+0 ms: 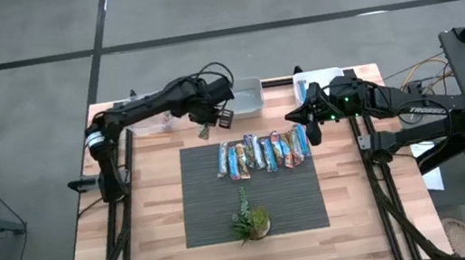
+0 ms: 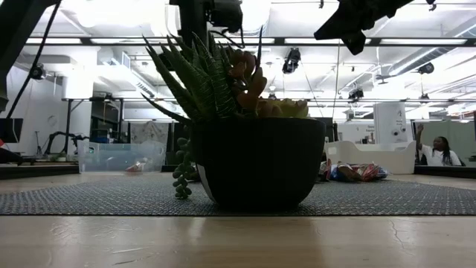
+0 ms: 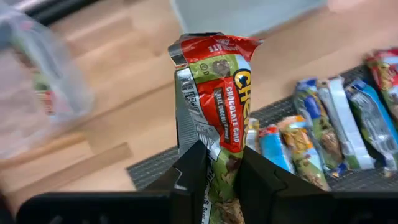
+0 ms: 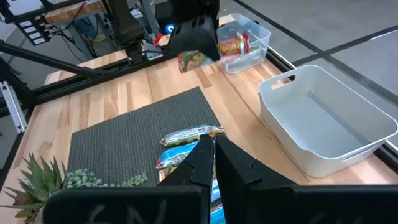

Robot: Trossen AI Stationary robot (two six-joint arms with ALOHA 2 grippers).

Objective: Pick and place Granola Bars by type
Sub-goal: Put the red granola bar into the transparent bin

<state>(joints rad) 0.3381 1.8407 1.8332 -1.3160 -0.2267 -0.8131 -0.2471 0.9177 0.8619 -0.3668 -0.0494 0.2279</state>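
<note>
Pinching red granola bar (image 3: 214, 112), left gripper (image 3: 214, 180) jaws narrow; right gripper (image 4: 213, 163) jaws closed, empty.

The bottom of the red and green bar (image 3: 214, 118) was hidden between the dark fingers (image 3: 189, 180) of the left end effector (image 3: 214, 177), and only some of the words on its wrapper could be read. The clear tub (image 3: 37, 93) beside it was a blur, so what lay inside could not be told. In the low view, the dark plant pot (image 2: 256, 160) hid most of the row of bars (image 2: 355, 172); only a few ends peeked out on the right. The person (image 2: 437, 151) far off in the room was too small to make out. In the right wrist view, the right end effector (image 4: 213, 163) covered part of the bars on the mat (image 4: 124, 134). From above, the wrappers were too small to read.
</note>
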